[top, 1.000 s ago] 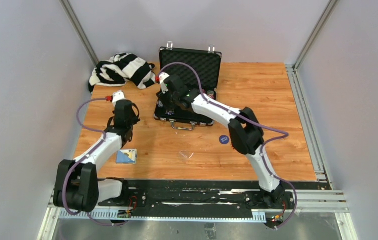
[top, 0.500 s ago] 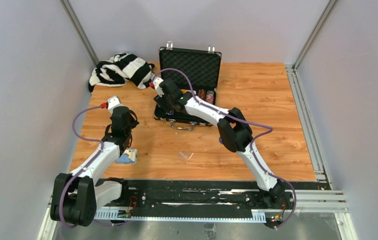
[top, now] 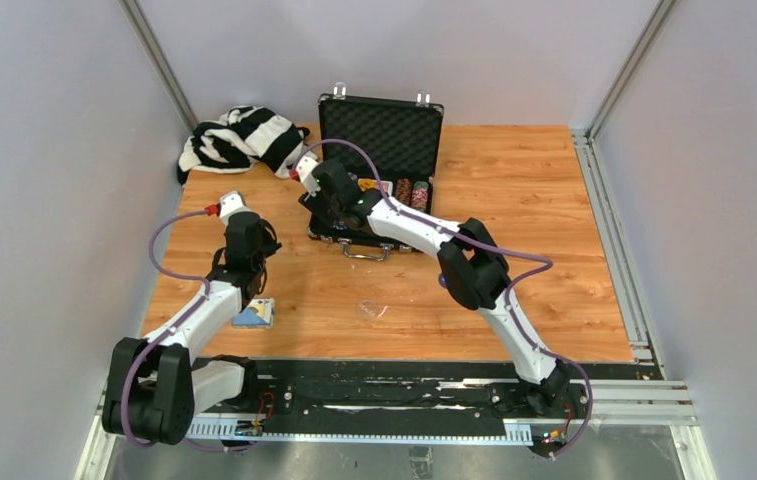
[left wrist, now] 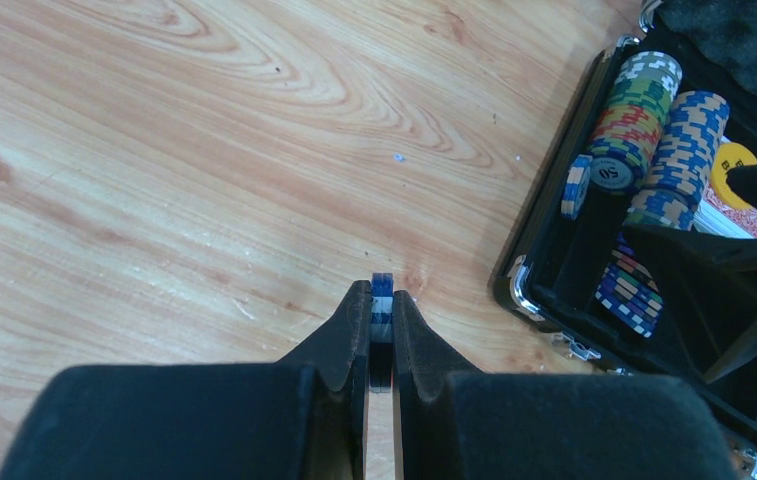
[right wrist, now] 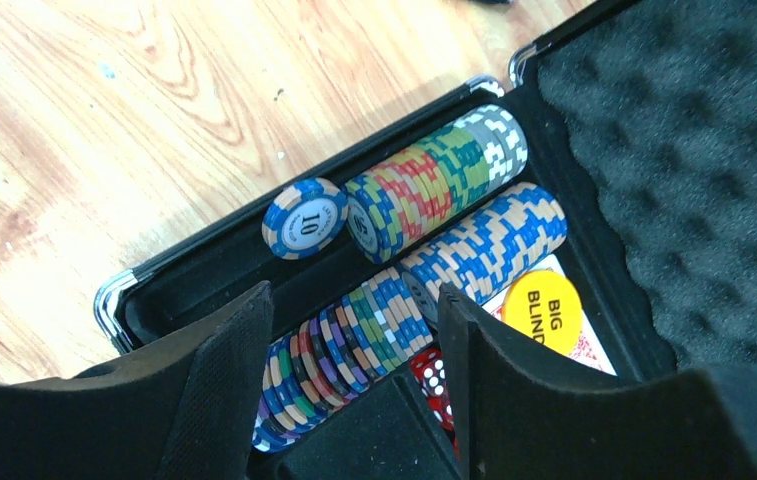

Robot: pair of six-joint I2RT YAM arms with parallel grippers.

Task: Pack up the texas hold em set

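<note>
Left wrist shows left hand (left wrist: 381, 330) pinching a blue chip (left wrist: 382, 298); right hand (right wrist: 354, 305) spread above chip rows (right wrist: 439, 185)

Right hand (right wrist: 352, 312) spread over chip rows (right wrist: 434, 185) in briefcase (right wrist: 674, 130); yellow button (right wrist: 542, 310) beside.

Open black briefcase (top: 379, 135), multicoloured chip rows (right wrist: 434, 185) inside; blue chip (left wrist: 382, 287) in left claw (left wrist: 381, 308).

This is a robotics lab test cell: plain pale wall panels (top: 44, 150) framed by aluminium posts (top: 159, 60) box in a wood-grain counter (top: 554, 200), where the cabled left arm (top: 199, 305) and right arm (top: 519, 325) are bolted to a black mounting rail (top: 384, 395).
</note>
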